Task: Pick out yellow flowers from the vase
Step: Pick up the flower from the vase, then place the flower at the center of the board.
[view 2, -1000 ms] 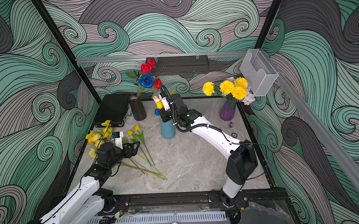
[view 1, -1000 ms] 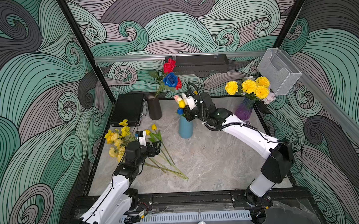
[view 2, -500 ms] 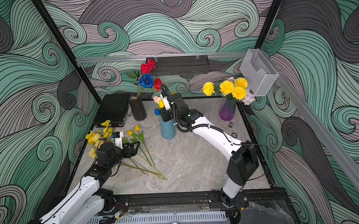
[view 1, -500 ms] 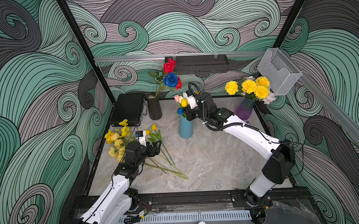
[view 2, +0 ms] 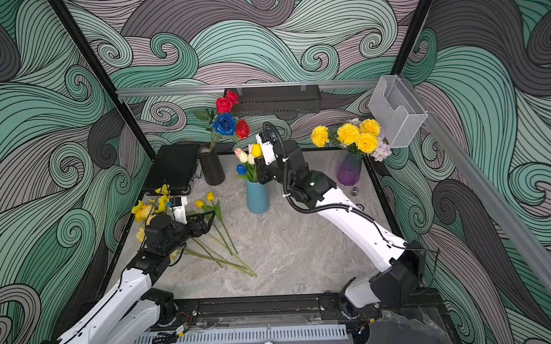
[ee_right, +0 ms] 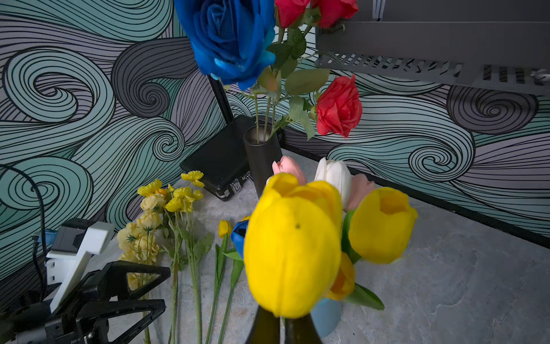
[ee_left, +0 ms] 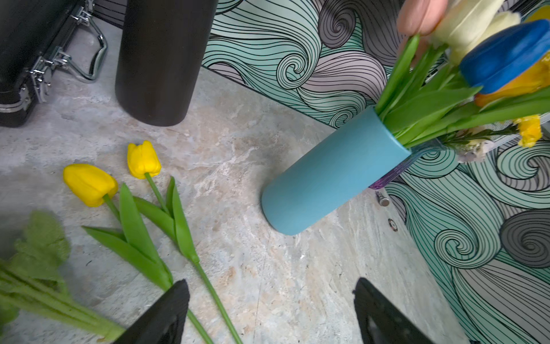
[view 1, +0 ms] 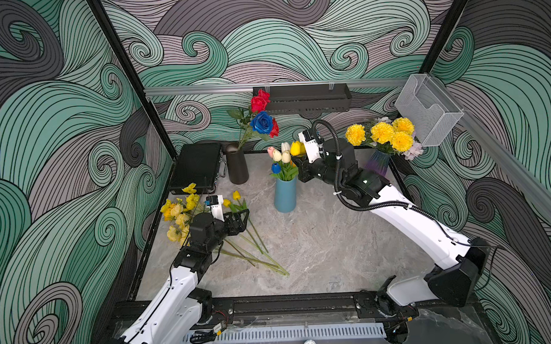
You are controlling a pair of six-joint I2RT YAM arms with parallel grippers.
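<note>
Above tall blue cylinder vase (view 1: 285,194): right gripper (ee_right: 282,327) clamped on stem just under big yellow artificial tulip (ee_right: 293,253). Stem likely runs near-vertical into vase, so pull straight up. Farther off, left gripper (view 1: 238,220) spread wide, empty, over yellow flowers (view 1: 180,212) lying on table.

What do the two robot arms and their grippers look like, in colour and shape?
Both arms have white shells with black joints: the left arm and right arm. The left gripper has black hollow triangular fingers; the right gripper is black too. Each wrist carries a white camera bracket. A black ribbed hose runs along the right arm.
</note>
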